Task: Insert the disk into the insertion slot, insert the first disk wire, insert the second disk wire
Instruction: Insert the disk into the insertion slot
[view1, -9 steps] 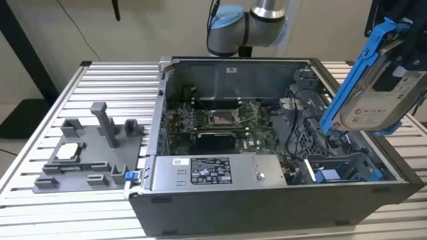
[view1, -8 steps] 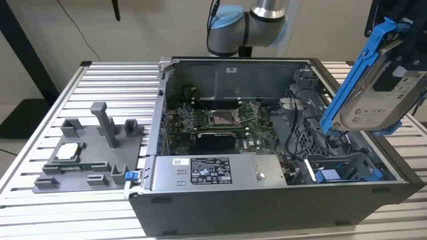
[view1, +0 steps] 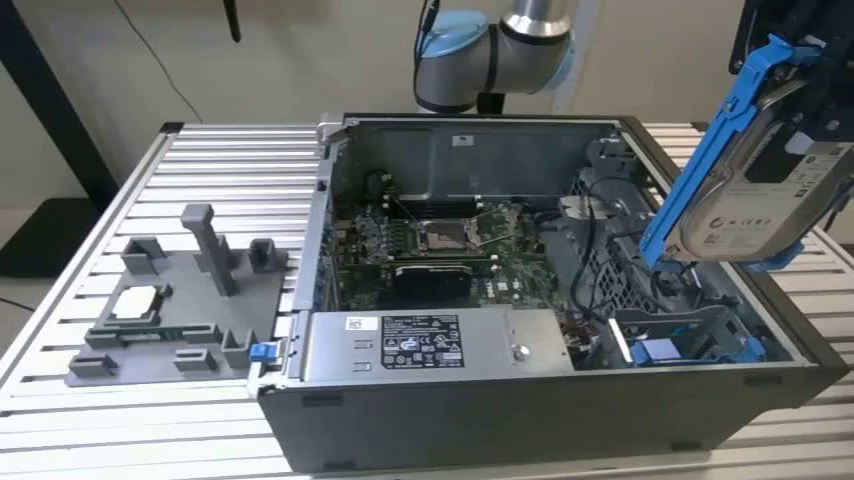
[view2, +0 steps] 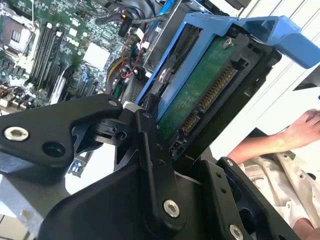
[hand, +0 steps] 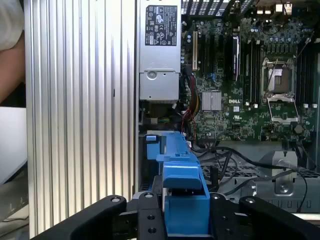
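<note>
Disk (view1: 763, 190) status: held in the air over the exterior view's right side of the open computer case (view1: 534, 410), tipped steeply on end in its blue frame and well clear of everything below. The slot (view1: 687, 340) lies beneath it in the case's near corner, blue rails showing, with nothing in it.

Tool (hand: 186, 212): closed on the disk. In the first wrist view I see black links on either side of the blue frame. In the second wrist view the circuit-board face of the disk (view2: 202, 92) runs away from the grip.

Risks, in my judgement:
- The grip seems to sit near one end of the disk, so the long free end could swing or creep if it bumps anything.
- The disk is far from level with the rails; if it arrives skewed, the frame could jam or ride over a rail.
- Loose cables (view1: 603, 200) hang near the slot and could be pinched or snagged.
- The case wall stands close to the disk's lower edge.
- A person's hand (view2: 302, 127) is near the work area.

Not verifiable:
- The actual contact between the tool and the frame is hidden.
- The disk's upper end is cut off in the exterior view.
- The slot's depth sits behind the case wall.
- I cannot pick out the two disk wires among the cables.
</note>
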